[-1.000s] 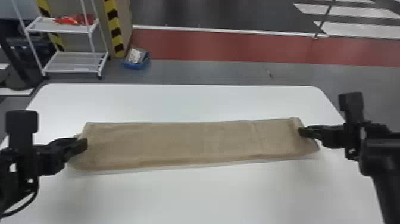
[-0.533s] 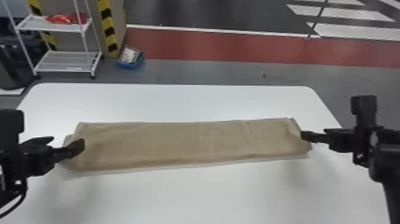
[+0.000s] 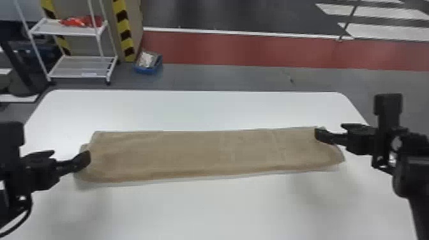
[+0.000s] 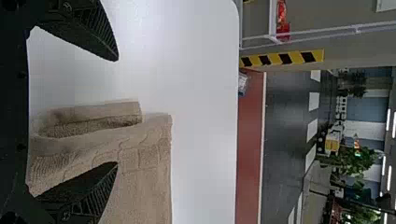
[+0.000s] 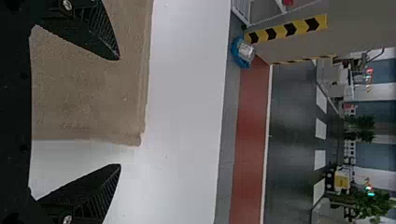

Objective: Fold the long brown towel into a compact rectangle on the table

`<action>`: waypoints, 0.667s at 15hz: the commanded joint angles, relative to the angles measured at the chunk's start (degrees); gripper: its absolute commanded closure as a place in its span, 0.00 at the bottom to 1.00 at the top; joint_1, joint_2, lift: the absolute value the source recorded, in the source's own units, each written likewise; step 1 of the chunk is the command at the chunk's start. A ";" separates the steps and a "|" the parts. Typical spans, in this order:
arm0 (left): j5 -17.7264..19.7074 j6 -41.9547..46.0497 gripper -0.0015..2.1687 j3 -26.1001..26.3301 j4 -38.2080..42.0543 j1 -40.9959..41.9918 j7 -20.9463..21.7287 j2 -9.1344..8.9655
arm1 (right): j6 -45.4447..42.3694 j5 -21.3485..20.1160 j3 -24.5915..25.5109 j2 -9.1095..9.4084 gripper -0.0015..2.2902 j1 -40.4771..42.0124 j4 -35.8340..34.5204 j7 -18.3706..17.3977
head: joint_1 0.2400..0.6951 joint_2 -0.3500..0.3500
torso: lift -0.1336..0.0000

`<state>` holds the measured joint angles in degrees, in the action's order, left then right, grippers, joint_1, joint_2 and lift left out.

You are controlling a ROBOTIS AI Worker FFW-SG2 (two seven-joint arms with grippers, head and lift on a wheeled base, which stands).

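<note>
The long brown towel (image 3: 198,153) stretches from nine toward three o'clock across the white desk (image 3: 223,210). Over its nine o'clock end, the left gripper (image 3: 68,155) has its fingers spread; at three o'clock, the right gripper (image 3: 330,130) is likewise spread.

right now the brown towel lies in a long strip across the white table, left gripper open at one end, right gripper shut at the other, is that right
The right gripper is open, not shut: the right wrist view shows its fingers standing wide apart. The rest is right.
</note>
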<state>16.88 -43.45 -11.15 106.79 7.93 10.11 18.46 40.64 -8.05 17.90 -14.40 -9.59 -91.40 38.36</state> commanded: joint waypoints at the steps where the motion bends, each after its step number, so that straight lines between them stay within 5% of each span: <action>1: -0.80 0.07 0.07 0.78 -3.07 -1.61 0.00 -0.01 | -3.41 0.31 -3.31 2.53 0.03 0.36 -1.33 -0.31 | 1.00 0.42 | 0.07; 7: -0.27 0.78 0.28 1.57 -5.89 -2.84 1.50 0.08 | -9.38 0.49 -10.86 5.96 0.14 2.03 -1.15 -0.48 | 1.00 0.60 | 0.07; 10: 1.22 0.78 0.27 1.49 -4.74 -2.66 1.14 -0.45 | -9.56 0.05 -12.53 6.49 0.14 1.85 -0.10 -1.27 | 1.00 0.65 | 0.07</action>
<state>17.71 -42.77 -9.59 101.51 5.17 11.52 18.31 31.13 -7.83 6.05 -8.03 -7.58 -91.98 37.14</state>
